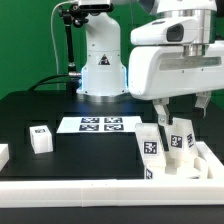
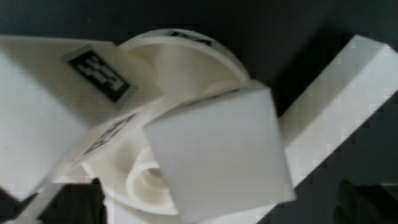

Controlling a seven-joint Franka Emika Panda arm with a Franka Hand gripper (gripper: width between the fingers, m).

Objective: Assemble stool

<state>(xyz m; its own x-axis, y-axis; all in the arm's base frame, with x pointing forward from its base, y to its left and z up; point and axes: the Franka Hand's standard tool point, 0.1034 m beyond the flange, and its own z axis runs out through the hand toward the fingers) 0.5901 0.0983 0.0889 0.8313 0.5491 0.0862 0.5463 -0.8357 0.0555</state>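
Where the black desk (image 1: 60, 105) fills most of the exterior view, we see a white Franka arm (image 1: 175, 60) reaching in from that view's right. Its base (image 1: 100, 65) stands at the back. A long white rail (image 1: 90, 190) runs along the desk's near edge. Flat on the desk in front of the base lies the marker board (image 1: 100, 124), carrying only tags.

The stool is partly assembled. Most pieces crowd together at the exterior view's right, just behind the rail: upright leg blocks (image 1: 150, 146) with black-and-white tags, touching or nearly touching one another. The wrist view looks into this cluster from close up. There we make out the round seat (image 2: 187, 55), lying flat, with a tagged block (image 2: 71, 85) and a plain-faced block (image 2: 214, 140) standing on it. The blur keeps us from telling whether any block is fixed to the seat, though two look joined. One lone leg block (image 1: 40, 138) stands well apart at the exterior view's left, and a further white piece (image 1: 3, 153) is cut off by the frame edge.

The hand (image 1: 182, 112) hangs just above the cluster, its two fingers spread wide and holding nothing.

We judge the task to be well under way. Two legs appear attached, the seat is already laid ready, and only the lone leg remains to be picked up and fitted.
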